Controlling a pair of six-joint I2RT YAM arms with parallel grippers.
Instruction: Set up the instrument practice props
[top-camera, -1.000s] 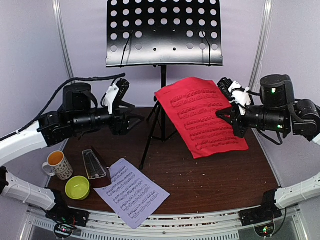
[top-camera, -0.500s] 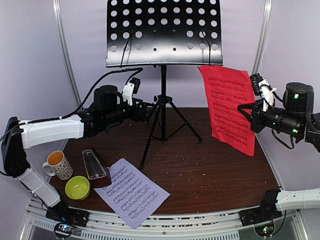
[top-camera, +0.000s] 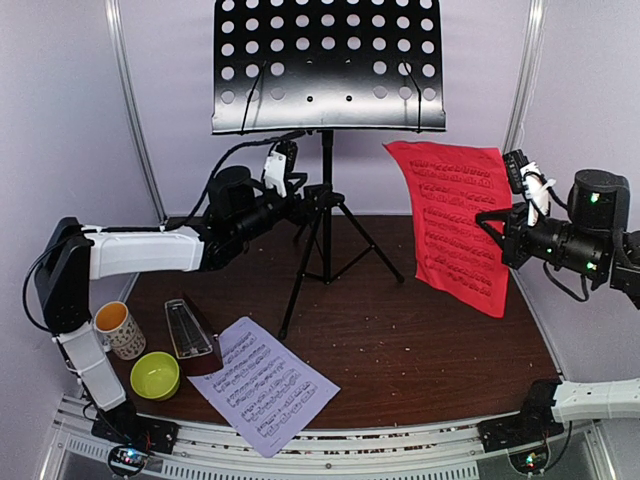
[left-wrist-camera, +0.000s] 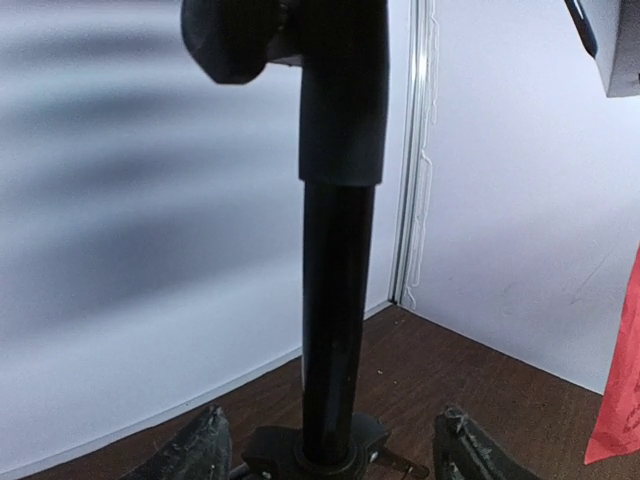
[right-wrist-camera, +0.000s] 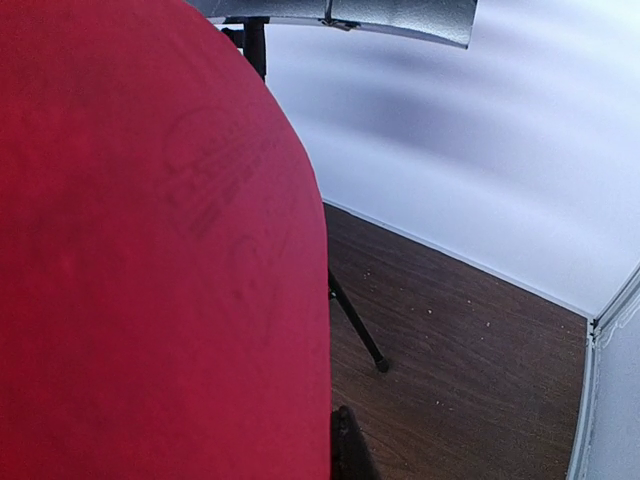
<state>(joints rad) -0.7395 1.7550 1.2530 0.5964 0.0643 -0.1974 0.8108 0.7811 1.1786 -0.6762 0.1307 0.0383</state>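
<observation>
While the right pincer (top-camera: 497, 220) grips the red sheet (top-camera: 455, 225) aloft beside the stand (top-camera: 327, 70), its limp edge may snag there. Left wrist: the left pincer (left-wrist-camera: 335, 455) stands open around the pole (left-wrist-camera: 335, 330), and a nudge could topple it. Right wrist: the red sheet blocks aim.

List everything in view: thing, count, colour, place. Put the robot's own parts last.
stand: 1, black, back centre of the table, upright on its tripod
red sheet: 1, red, held in the air at the right
white sheet: 1, white, flat at the near edge, left of centre
metronome: 1, dark red, near left, by the white sheet's far corner
mug: 1, patterned, orange inside, left of the metronome
bowl: 1, lime green, in front of the mug
table: 1, dark brown
left fingers: 2, black, open, either side of the stand's pole
right fingers: black, shut on the red sheet's right edge
</observation>
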